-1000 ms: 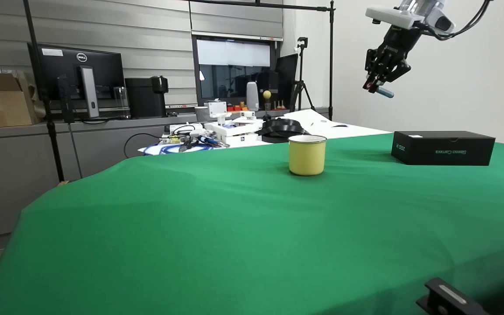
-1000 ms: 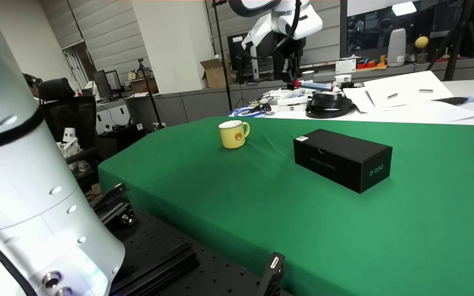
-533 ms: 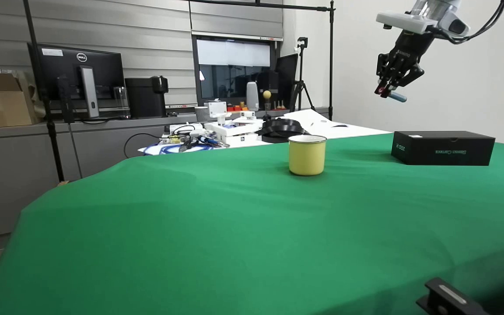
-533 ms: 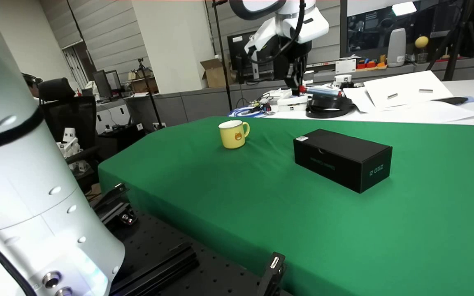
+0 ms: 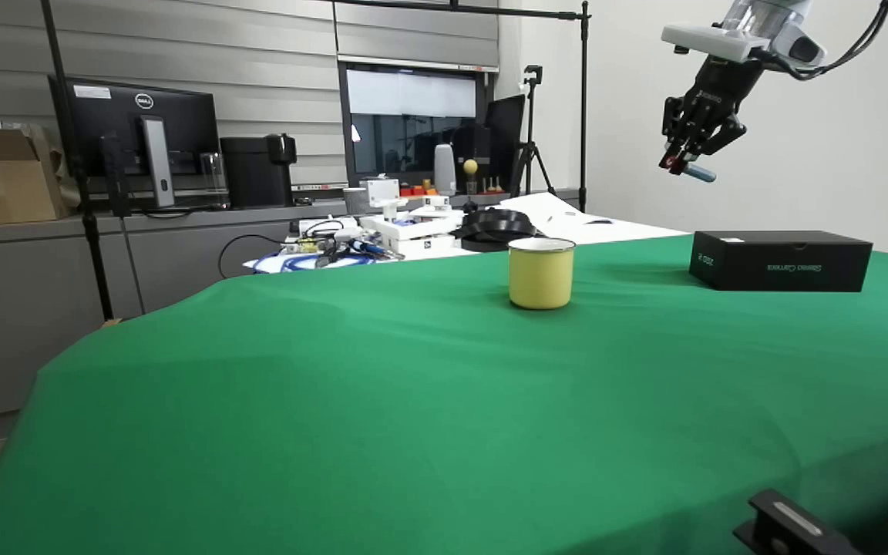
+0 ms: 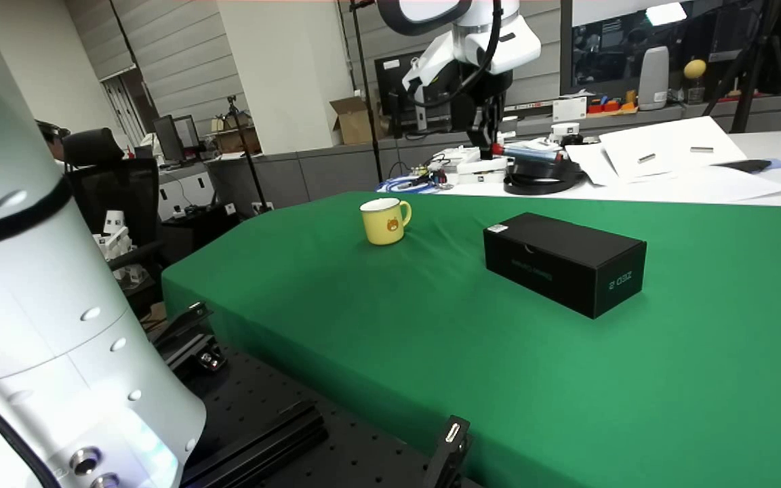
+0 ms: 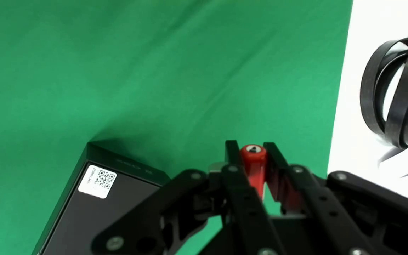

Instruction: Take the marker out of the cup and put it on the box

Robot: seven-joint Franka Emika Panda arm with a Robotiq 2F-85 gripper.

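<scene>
Wrist view: the marker [image 7: 254,164] shows a rounded red end, pinched by the barely parted claw [image 7: 251,150]. In an exterior view its pale-blue barrel slants midair, higher than the ZED 2 box [image 5: 779,264]. In an exterior view the yellow mug [image 6: 382,227] stands left of it.

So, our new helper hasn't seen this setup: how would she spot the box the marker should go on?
Find the green-covered table, then the yellow cup on it. Lying there too, with a gap between them, is a long, low box. It is black, unlike the brown cardboard box in the background, with a white QR-code sticker on top.
</scene>
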